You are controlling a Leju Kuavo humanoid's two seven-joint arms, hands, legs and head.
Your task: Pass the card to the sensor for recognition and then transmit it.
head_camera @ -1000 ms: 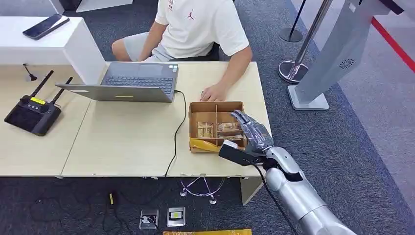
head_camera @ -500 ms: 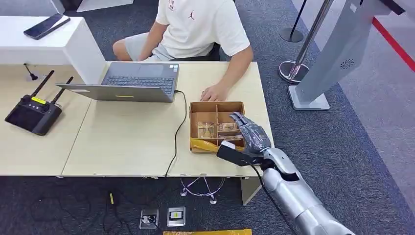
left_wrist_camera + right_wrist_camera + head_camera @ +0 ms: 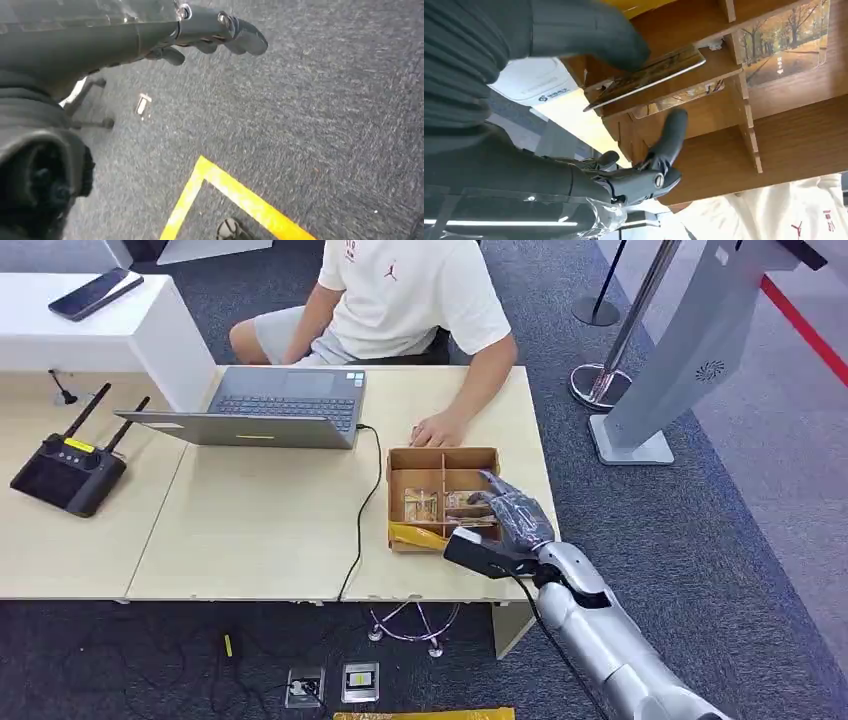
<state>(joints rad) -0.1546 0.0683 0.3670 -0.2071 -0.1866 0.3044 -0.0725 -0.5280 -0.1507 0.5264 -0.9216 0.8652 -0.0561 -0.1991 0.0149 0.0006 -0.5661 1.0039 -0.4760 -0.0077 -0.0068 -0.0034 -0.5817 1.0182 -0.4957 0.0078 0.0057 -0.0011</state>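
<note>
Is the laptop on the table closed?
No. In the head view the laptop lies open on the table, with its keyboard showing.

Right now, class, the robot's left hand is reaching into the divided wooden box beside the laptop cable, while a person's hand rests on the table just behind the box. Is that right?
Not quite: it is the right hand, not the left, that reaches into the wooden box, as the head view shows. The left hand hangs over the carpet. The person's hand does rest on the table behind the box.
</note>
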